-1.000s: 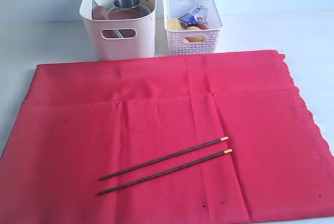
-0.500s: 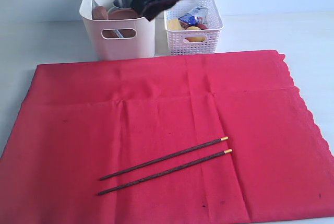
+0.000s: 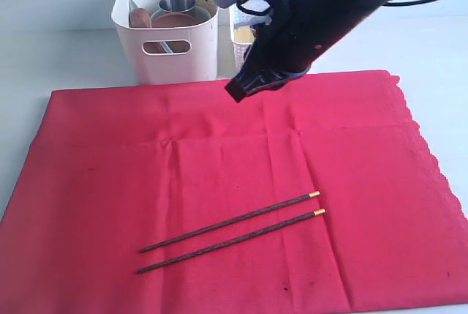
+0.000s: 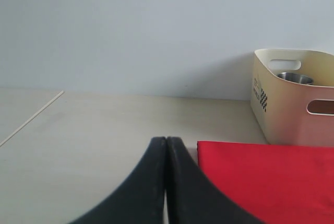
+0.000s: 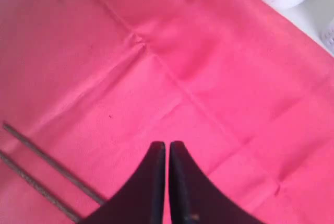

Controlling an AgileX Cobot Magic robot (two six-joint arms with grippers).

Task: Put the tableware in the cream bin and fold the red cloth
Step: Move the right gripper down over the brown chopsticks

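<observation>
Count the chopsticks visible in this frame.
2. The upper chopstick and lower chopstick lie side by side, apart, on the red cloth, yellow tips pointing right. More could be hidden inside the cream bin.

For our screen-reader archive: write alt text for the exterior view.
A black robot arm reaches in from the upper right, its shut right hand over the far part of a large bright red cloth. Two dark yellow-tipped chopsticks lie side by side on it; a tall cream plastic bin stands behind.

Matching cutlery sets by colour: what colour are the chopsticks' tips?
Yellow-gold tips on dark brown chopsticks, clearest in the exterior view.
</observation>
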